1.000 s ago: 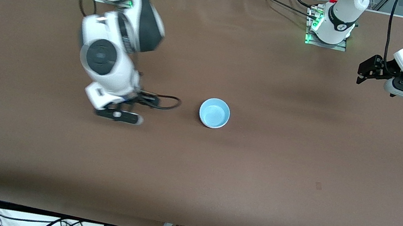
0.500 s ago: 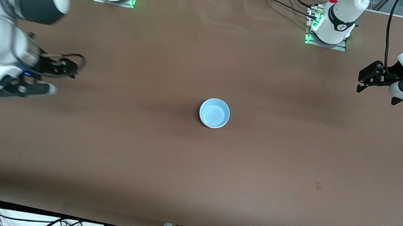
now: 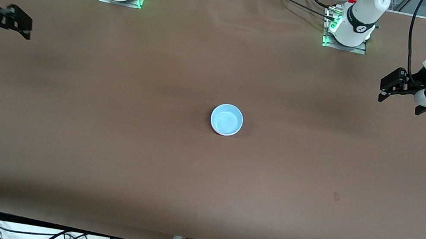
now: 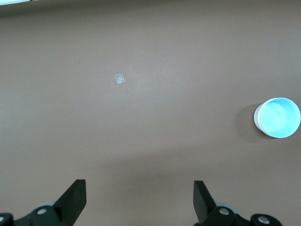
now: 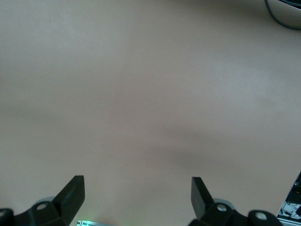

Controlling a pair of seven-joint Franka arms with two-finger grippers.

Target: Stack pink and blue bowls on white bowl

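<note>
Blue bowl (image 3: 226, 119) topping the stack at table centre, well apart from the spread, empty left gripper (image 3: 394, 85) and right gripper (image 3: 15, 21); a careless arm sweep could topple it.

High front camera facing both arms, wrist cameras looking down, blue bowl (image 3: 226, 119) shared with left wrist view.

Stacked bowls (image 3: 226, 119) mid-table (image 3: 102, 152).

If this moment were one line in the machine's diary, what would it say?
blue bowl: mid-table, upright, untouched | left gripper: open, empty | right gripper: open, empty
</note>
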